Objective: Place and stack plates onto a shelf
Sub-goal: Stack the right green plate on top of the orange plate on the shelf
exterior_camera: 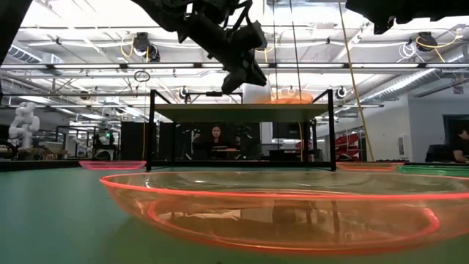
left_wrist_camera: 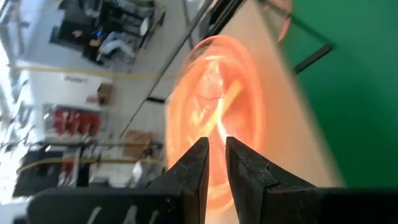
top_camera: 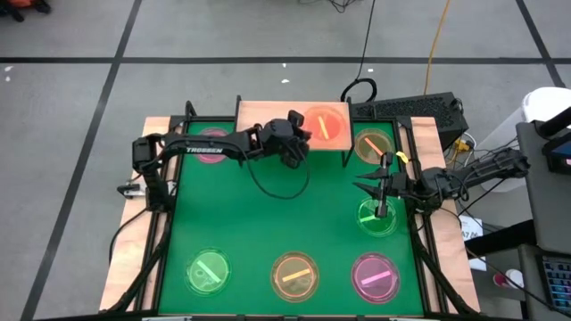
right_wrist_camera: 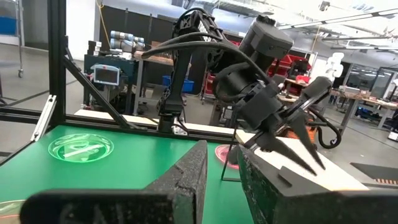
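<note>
On the shelf (top_camera: 268,114), an orange plate (top_camera: 324,125) sits flat with the left gripper (top_camera: 298,148) slightly parted at its rim, holding nothing; thin, light, slick plastic, best pinched at the raised rim.

High view straight down; low view table-level (very near orange plate (exterior_camera: 278,213)); both share shelf (top_camera: 268,114).

We see an orange plate (top_camera: 324,124) with a bright yellow stripe on the light-wood shelf (top_camera: 268,113). On the green mat (top_camera: 268,223) lie green (top_camera: 208,270), orange (top_camera: 294,275) and pink (top_camera: 374,276) plates, each striped.
</note>
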You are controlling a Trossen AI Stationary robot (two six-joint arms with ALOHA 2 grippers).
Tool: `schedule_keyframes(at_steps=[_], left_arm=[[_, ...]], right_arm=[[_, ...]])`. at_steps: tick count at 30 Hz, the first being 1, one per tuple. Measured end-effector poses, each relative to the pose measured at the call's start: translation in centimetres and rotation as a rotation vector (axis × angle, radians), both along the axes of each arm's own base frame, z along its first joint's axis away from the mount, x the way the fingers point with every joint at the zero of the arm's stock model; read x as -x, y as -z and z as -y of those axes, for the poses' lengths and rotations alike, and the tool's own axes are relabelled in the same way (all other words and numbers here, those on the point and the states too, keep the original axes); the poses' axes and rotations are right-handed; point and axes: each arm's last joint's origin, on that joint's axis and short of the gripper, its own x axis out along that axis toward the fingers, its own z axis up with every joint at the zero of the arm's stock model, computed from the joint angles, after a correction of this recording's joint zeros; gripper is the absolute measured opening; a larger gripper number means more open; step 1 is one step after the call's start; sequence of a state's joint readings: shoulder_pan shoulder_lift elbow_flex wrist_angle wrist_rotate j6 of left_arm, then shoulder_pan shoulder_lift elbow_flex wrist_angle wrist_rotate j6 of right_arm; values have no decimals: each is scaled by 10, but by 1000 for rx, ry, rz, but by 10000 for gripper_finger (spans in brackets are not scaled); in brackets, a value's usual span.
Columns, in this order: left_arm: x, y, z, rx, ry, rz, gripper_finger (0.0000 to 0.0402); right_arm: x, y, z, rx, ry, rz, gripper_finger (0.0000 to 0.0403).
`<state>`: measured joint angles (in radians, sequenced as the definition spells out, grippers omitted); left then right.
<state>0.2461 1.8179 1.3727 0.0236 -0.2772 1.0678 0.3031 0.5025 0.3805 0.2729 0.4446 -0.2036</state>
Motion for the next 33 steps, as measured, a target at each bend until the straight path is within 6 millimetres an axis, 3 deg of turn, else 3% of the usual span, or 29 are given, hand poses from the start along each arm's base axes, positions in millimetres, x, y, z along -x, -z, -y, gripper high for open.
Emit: schedule_keyframes(at_steps=[4, 8, 13, 16, 21, 24, 28, 33], left_arm=[[7, -19, 8, -47, -58, 36, 62], [23, -53, 27, -46, -43, 122, 62], [64, -97, 53, 104, -54, 212, 63], [94, -109, 63, 261, -36, 222, 63], [137, -100, 82, 400, -24, 240, 62], [160, -91, 93, 451, 12, 356, 62], [182, -63, 107, 525, 87, 529, 62], [197, -27, 120, 582, 185, 692, 62]], right_arm=[[0, 0, 0, 0, 0, 0, 73], [0, 0, 0, 1, 0, -4, 73], [-2, 6, 0, 7, 4, -23, 73], [-2, 11, 0, 12, 38, -42, 73], [-5, 17, 2, -7, 112, -66, 73], [-8, 20, 1, -22, 108, -86, 73], [-15, 23, -2, -39, 110, -125, 73], [-30, 13, -6, -33, 113, -223, 73]])
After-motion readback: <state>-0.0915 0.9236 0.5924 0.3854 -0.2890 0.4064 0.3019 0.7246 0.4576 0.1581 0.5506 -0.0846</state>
